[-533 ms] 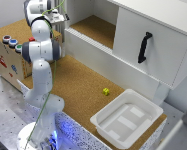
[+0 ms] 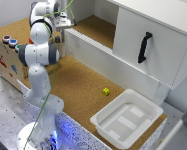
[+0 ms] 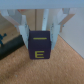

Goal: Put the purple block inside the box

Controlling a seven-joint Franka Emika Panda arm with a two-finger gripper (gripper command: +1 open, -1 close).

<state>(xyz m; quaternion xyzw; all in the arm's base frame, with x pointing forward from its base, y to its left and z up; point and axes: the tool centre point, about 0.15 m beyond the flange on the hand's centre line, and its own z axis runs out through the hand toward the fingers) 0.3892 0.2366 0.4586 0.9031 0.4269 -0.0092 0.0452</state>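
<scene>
While the cork surface point(image 2: 78, 85) spreads brown beneath the white cabinet point(image 2: 153, 40), the gripper point(image 3: 40, 31) pinches the purple block point(image 3: 40, 46) between its fingers, high at about eleven o'clock in the exterior view. The box point(image 2: 127, 119) sits at five o'clock on the cork, a yellow-green cube point(image 2: 106, 91) near its rim.

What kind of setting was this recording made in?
Probably a robotics lab test bench, not a home: a cork-covered tabletop carries a white shallow plastic bin, a big white cabinet with a black handle, and a wooden box with coloured buttons, beside the white robot arm.
</scene>
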